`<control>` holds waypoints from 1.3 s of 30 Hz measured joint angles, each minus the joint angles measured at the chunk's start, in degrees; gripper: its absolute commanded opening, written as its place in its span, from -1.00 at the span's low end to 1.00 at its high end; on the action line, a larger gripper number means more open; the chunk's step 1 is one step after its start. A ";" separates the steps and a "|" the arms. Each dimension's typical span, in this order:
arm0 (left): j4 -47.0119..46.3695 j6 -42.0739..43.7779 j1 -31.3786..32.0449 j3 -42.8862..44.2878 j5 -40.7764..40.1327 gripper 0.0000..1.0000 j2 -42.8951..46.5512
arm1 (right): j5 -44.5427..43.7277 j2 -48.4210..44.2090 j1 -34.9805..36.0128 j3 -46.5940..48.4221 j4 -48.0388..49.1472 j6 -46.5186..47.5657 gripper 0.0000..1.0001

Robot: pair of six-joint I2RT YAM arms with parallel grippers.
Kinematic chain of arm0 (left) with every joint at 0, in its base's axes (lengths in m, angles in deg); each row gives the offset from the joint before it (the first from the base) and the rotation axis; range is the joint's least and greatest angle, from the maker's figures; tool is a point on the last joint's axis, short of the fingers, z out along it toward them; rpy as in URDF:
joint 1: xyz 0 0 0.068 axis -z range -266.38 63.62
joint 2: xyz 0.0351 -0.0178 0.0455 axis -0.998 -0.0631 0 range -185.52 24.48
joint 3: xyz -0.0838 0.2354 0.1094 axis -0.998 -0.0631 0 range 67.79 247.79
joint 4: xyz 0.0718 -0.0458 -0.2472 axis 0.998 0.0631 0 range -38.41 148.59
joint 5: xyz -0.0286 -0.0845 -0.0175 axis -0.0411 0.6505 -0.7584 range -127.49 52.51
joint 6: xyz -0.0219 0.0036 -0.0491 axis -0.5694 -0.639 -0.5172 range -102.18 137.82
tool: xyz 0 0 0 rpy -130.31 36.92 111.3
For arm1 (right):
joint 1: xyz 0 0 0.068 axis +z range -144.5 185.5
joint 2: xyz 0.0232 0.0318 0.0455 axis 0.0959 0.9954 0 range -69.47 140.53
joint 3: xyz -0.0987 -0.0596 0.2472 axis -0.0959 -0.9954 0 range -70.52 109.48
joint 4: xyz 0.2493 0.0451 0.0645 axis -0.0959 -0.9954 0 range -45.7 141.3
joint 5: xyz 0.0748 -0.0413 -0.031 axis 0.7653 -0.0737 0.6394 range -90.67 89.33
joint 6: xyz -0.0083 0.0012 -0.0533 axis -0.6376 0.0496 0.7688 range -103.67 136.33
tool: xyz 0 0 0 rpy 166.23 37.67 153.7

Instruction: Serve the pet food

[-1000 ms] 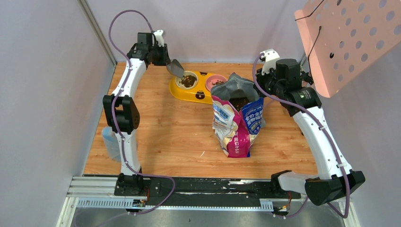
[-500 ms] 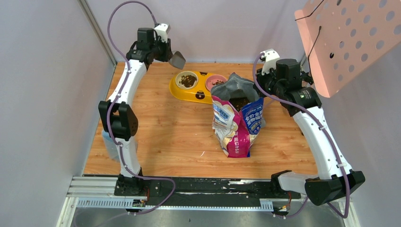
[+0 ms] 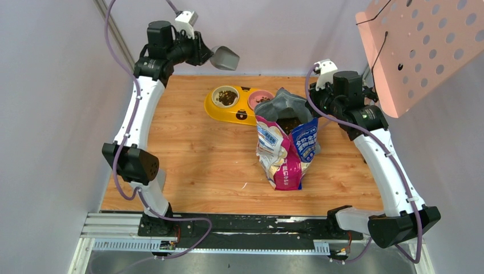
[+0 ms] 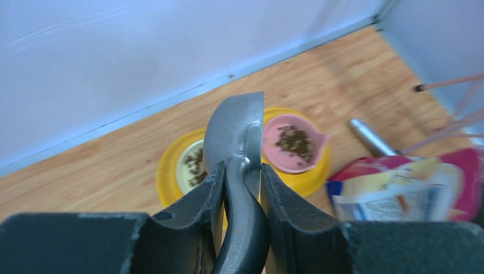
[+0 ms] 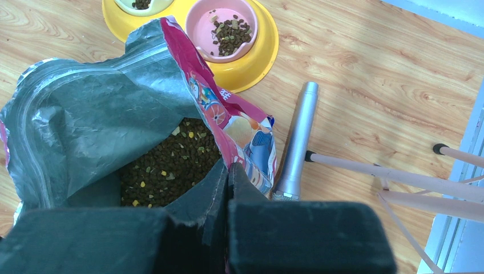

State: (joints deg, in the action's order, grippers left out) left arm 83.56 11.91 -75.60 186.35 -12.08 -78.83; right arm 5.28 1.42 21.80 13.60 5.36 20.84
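Seen from above, with twelve o'clock at the far wall, a wooden table (image 3: 188, 160) fills the view. Just right of its centre, toward three o'clock, stands a glossy printed bag (image 3: 283, 149) with its mouth wide open. The right gripper (image 5: 228, 171) is clenched on the bag's rim at the side nearest three o'clock, holding the mouth apart. Inside lies the main heap of pet food (image 5: 171, 165), small dark brown pellets with a few pale bits. A silver metal tube (image 5: 297, 142) lies on the wood just beside the bag. Farther back, near twelve o'clock, sits a yellow double dish (image 3: 220, 114). Its cream bowl (image 3: 215, 98) holds a dark mound of pellets, and its pink bowl (image 5: 197, 34) holds a thinner scatter. Farthest off, at about eleven o'clock and high above the table's back edge, the left gripper (image 4: 242, 171) grips the handle of a grey metal scoop (image 3: 224, 57). The scoop is well clear of both bowls; no pellets show in it, though its hollow is only partly visible. The serving looks well advanced, since both bowls already hold food. What seems left is topping up the pink bowl, if wanted, and setting the scoop down.
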 measured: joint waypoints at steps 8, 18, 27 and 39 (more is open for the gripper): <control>-7.21 -11.76 2.71 0.61 18.10 -1.00 5.88 | 0.11 0.00 0.00 -0.02 0.04 -0.24 -1.00; 2.89 -7.58 12.85 2.43 28.89 -1.00 6.40 | 0.00 1.36 0.00 1.38 -0.57 -1.95 -1.00; 17.86 2.27 21.11 4.87 20.61 -1.00 3.39 | 0.00 2.86 0.00 3.21 -1.84 -3.02 -1.00; 24.61 2.54 27.50 10.47 -2.10 -1.00 -4.74 | 0.24 4.39 -0.02 5.62 -4.04 -4.24 -1.00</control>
State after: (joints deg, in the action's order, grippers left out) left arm 108.17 14.44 -48.10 196.82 -14.18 -83.57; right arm 5.52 5.81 21.77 19.21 1.32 16.60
